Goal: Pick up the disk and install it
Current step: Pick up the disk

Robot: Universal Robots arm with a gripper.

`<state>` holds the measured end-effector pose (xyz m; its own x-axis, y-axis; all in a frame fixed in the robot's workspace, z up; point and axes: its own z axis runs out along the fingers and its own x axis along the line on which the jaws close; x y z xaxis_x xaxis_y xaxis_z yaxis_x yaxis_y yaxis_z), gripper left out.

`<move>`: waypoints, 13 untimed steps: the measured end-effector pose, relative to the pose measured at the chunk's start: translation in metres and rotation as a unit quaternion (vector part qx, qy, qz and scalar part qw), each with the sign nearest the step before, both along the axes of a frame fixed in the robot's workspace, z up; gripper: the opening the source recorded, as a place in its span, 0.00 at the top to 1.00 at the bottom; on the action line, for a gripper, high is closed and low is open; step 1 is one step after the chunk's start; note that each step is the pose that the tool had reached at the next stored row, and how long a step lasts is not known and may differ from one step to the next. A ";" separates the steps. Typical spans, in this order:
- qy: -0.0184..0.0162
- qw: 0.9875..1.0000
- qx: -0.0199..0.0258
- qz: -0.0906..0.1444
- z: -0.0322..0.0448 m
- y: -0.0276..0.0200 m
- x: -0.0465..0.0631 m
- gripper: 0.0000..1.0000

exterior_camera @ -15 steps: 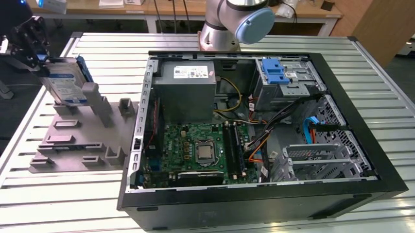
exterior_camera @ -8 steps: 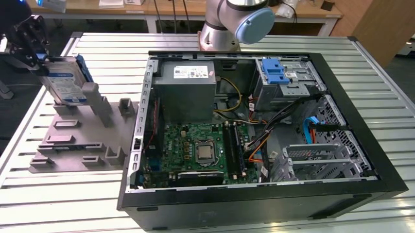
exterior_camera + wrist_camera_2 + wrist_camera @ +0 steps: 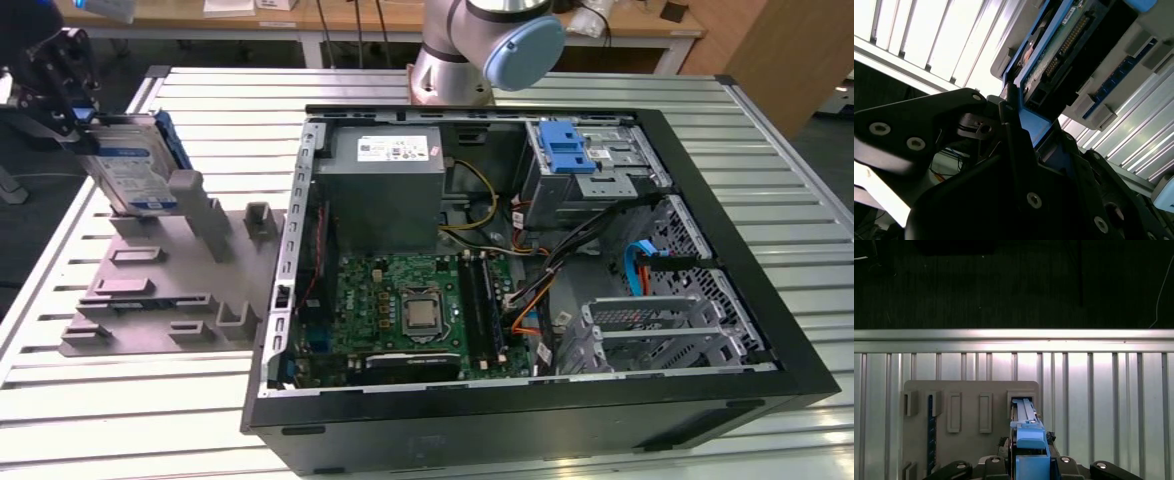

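The disk (image 3: pixel 130 172), a silver hard drive with a white-and-blue label in a blue carrier bracket, stands tilted at the far end of the grey holder fixture (image 3: pixel 160 290), at the exterior view's left. My gripper (image 3: pixel 88 132) is shut on its upper end. In both wrist views the blue bracket (image 3: pixel 1029 440) (image 3: pixel 1029 122) sits between my black fingers (image 3: pixel 1011 115). The disk's lower end (image 3: pixel 1021 405) is at a slot of the fixture (image 3: pixel 969 390); I cannot tell whether it still rests in it.
An open black computer case (image 3: pixel 534 400) lies on the slatted metal table (image 3: pixel 134 420), to the right of the fixture. Inside are a motherboard (image 3: pixel 414 310), a power supply (image 3: pixel 387 170) and a metal drive cage with a blue latch (image 3: pixel 571 148). The arm's base (image 3: pixel 467 50) stands behind the case.
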<state>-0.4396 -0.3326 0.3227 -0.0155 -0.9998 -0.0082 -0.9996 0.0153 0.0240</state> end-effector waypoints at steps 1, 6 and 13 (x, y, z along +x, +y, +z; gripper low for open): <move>0.000 1.000 0.000 0.000 0.0002 0.0000 0.000 0.64; 0.000 1.000 0.000 0.000 0.0066 0.0001 0.000 0.64; 0.000 1.000 0.000 0.000 0.0080 0.0000 0.000 0.64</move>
